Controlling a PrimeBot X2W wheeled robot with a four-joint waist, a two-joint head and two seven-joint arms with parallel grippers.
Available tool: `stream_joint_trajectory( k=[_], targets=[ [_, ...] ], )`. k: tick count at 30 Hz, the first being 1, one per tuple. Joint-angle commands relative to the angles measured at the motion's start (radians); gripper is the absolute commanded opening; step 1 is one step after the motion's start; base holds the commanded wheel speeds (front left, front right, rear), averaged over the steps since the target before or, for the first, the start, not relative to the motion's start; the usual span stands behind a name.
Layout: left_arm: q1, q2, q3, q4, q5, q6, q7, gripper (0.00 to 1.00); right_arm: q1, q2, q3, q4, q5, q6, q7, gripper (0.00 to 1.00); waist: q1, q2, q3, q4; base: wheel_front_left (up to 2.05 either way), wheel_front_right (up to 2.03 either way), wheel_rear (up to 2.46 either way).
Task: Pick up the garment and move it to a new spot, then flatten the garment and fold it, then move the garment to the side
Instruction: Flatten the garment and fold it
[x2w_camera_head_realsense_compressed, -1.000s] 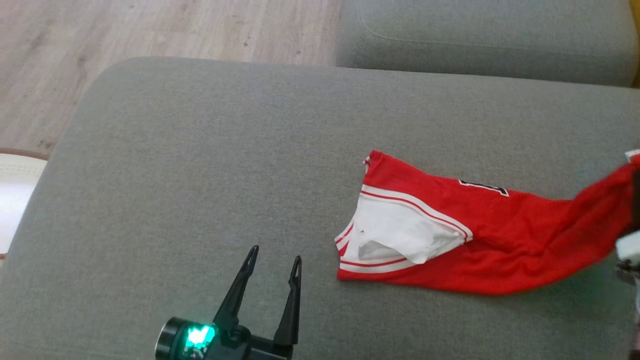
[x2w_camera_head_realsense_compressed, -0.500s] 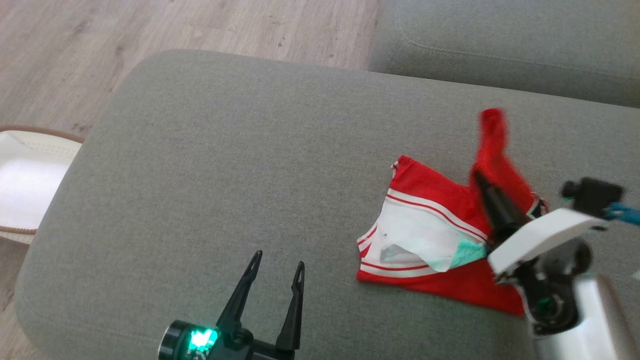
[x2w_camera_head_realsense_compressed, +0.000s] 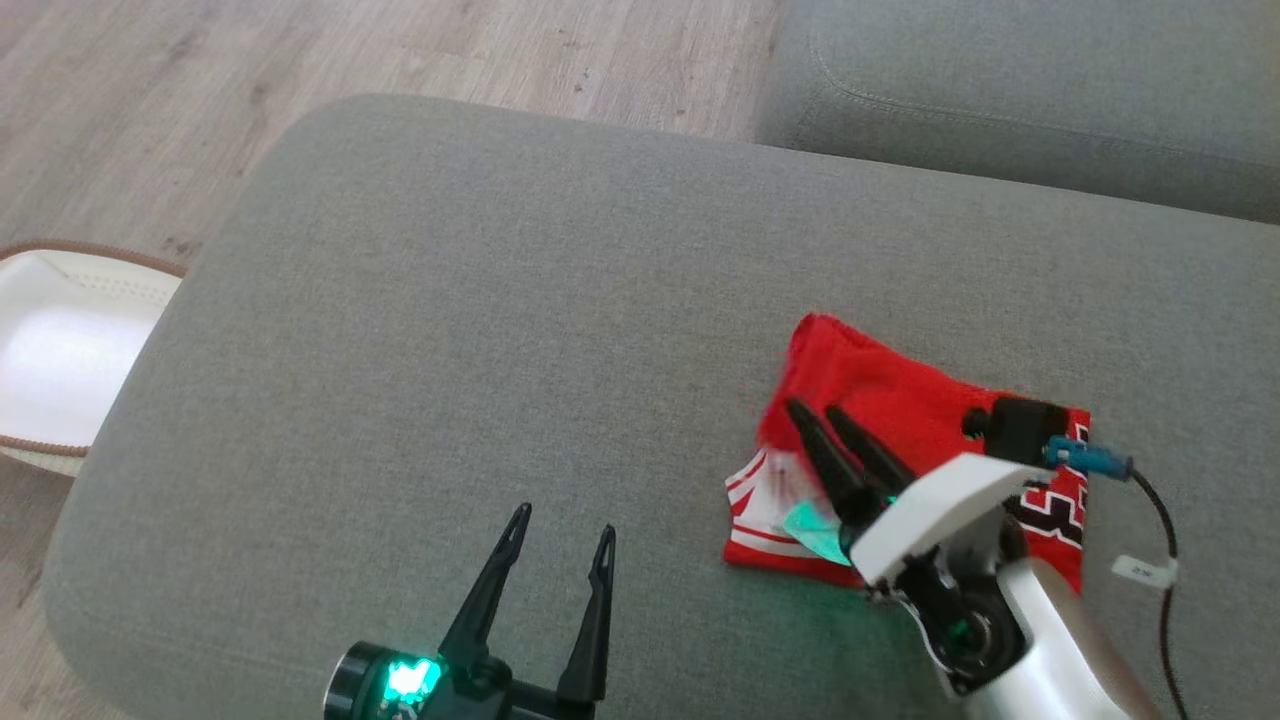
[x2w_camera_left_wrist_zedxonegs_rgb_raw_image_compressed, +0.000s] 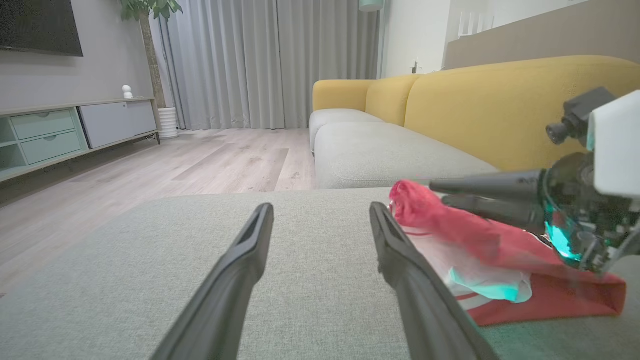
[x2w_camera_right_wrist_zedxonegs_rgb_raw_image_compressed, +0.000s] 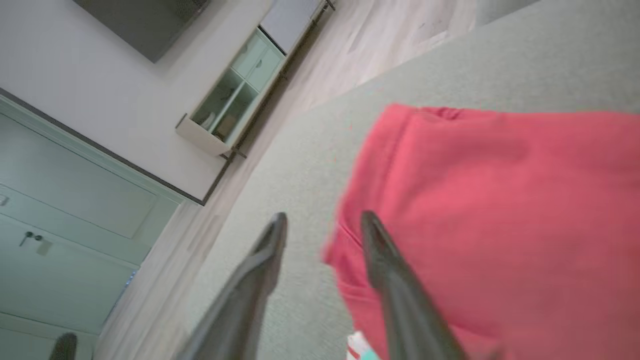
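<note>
The garment (x2w_camera_head_realsense_compressed: 880, 390), a red jersey with white trim, lies doubled over on the grey sofa seat (x2w_camera_head_realsense_compressed: 500, 300), right of centre. My right gripper (x2w_camera_head_realsense_compressed: 815, 410) hovers low over its left part, fingers pointing up-left and a little apart. In the right wrist view the right gripper (x2w_camera_right_wrist_zedxonegs_rgb_raw_image_compressed: 325, 220) has nothing between its fingers, and the red garment (x2w_camera_right_wrist_zedxonegs_rgb_raw_image_compressed: 500, 200) lies beneath and to the right. My left gripper (x2w_camera_head_realsense_compressed: 560, 520) stands open at the bottom centre, left of the garment and clear of it. The left wrist view shows the left gripper (x2w_camera_left_wrist_zedxonegs_rgb_raw_image_compressed: 320, 215) beside the garment (x2w_camera_left_wrist_zedxonegs_rgb_raw_image_compressed: 450, 235) and the right gripper (x2w_camera_left_wrist_zedxonegs_rgb_raw_image_compressed: 439, 193).
A second grey cushion (x2w_camera_head_realsense_compressed: 1000, 90) sits at the upper right, with a yellow sofa back (x2w_camera_left_wrist_zedxonegs_rgb_raw_image_compressed: 500, 100) beyond it. Wooden floor (x2w_camera_head_realsense_compressed: 150, 100) runs along the seat's left edge, where a white basket (x2w_camera_head_realsense_compressed: 60, 360) stands. A dark cable (x2w_camera_head_realsense_compressed: 1165, 560) trails from my right wrist.
My right gripper carried the garment's right end up and leftward over the rest, laying it doubled, and its fingers have parted and released the cloth. The head camera has shifted. The left gripper stayed put.
</note>
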Motion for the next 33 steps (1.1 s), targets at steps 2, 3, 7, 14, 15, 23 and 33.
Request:
stream_joint_trajectory(
  k=[2, 3, 7, 14, 15, 23, 33],
  targets=[
    [-0.029, -0.019, 0.023, -0.029, 0.000, -0.005, -0.008, 1.00, -0.083, -0.002, 0.055, -0.036, 0.048, -0.001, -0.075, 1.00, 0.0000, 0.0000, -0.010, -0.002, 0.00, 0.00, 0.00],
    [-0.027, -0.020, 0.026, -0.029, 0.000, -0.004, -0.008, 1.00, -0.088, -0.002, 0.058, -0.035, 0.046, -0.001, -0.096, 1.00, 0.0000, 0.0000, -0.015, -0.005, 0.00, 0.00, 0.00],
    [-0.016, -0.020, 0.033, -0.028, -0.001, -0.001, -0.008, 1.00, -0.088, -0.002, 0.040, -0.035, 0.009, -0.001, -0.153, 1.00, 0.0000, 0.0000, -0.038, -0.018, 0.00, 0.00, 0.00],
    [0.010, -0.021, 0.061, -0.034, -0.007, 0.007, -0.008, 1.00, -0.017, -0.063, -0.049, -0.090, -0.167, -0.001, -0.275, 1.00, 0.0000, 0.0000, -0.082, -0.068, 0.00, 0.00, 0.00],
    [0.013, -0.021, 0.067, -0.036, -0.011, 0.008, -0.008, 1.00, -0.002, -0.075, -0.067, -0.097, -0.199, -0.001, -0.296, 1.00, 0.0000, 0.0000, -0.086, -0.076, 0.00, 0.00, 0.00],
    [0.041, -0.023, 0.123, -0.040, -0.041, 0.020, -0.008, 1.00, 0.156, -0.136, -0.180, -0.140, -0.350, -0.001, -0.455, 1.00, 0.0000, 0.0000, -0.129, -0.133, 0.00, 0.00, 0.00],
    [0.082, -0.023, 0.152, -0.036, -0.026, 0.021, -0.008, 1.00, 0.379, -0.104, -0.261, -0.237, -0.453, -0.001, -0.514, 1.00, 0.0000, 0.0000, -0.179, -0.169, 0.00, 0.00, 0.00]
  ],
)
